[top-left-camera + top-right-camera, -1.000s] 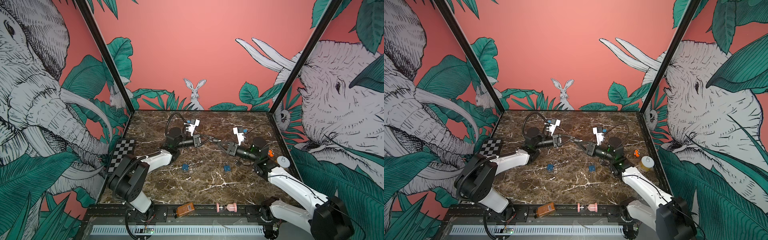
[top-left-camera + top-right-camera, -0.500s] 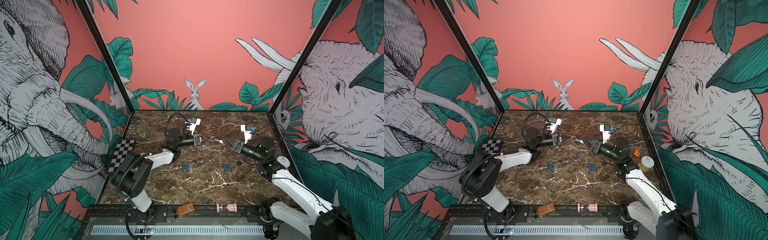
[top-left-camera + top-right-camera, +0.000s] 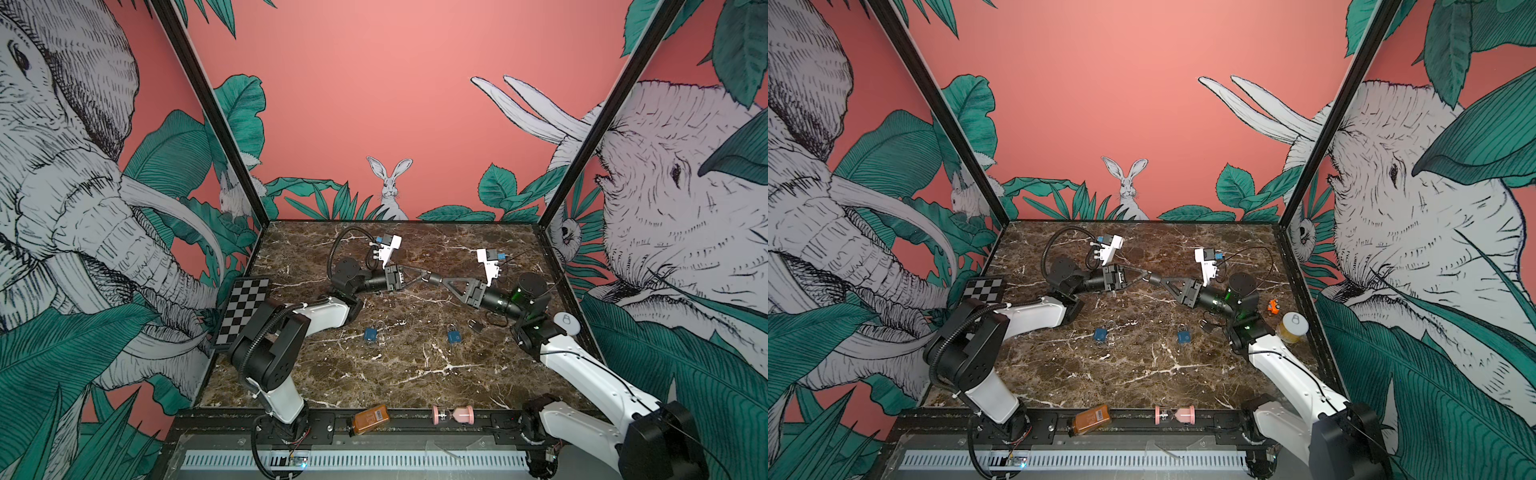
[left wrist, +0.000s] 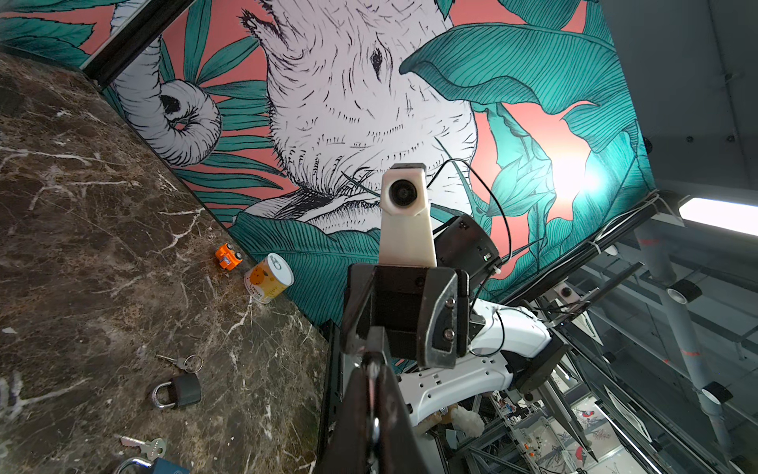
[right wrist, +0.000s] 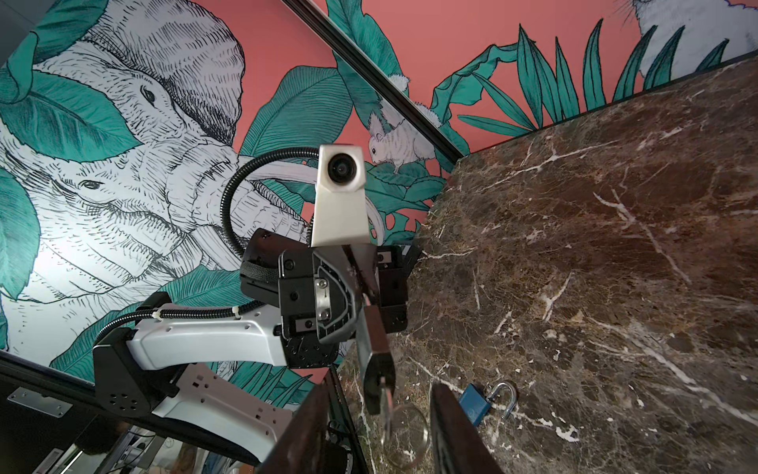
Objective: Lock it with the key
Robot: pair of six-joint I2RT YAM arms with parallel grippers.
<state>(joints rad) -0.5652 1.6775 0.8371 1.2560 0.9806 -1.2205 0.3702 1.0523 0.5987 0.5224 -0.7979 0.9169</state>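
Observation:
Above the middle of the marble table (image 3: 415, 374), my left gripper (image 3: 424, 277) and right gripper (image 3: 436, 280) meet tip to tip. The left gripper (image 4: 372, 365) is shut on a thin strip of metal. In the right wrist view that strip is a key. The key (image 5: 384, 404) sticks out of the left gripper's tip, and a ring (image 5: 404, 435) hangs from the key. My right gripper (image 5: 379, 386) is open. Its fingers (image 5: 451, 431) stand on either side of the key and ring, apart from both.
Two blue padlocks (image 3: 371, 334) (image 3: 454, 336) and a black padlock (image 3: 476, 325) lie on the table, with loose keys (image 4: 182, 362) near them. A can (image 3: 1293, 328) and an orange toy (image 3: 1273, 306) stand by the right wall. A checkerboard (image 3: 245, 307) leans at the left.
My right wrist has shifted a little to the right and its jaws have widened slightly. The left arm has risen a little with the key.

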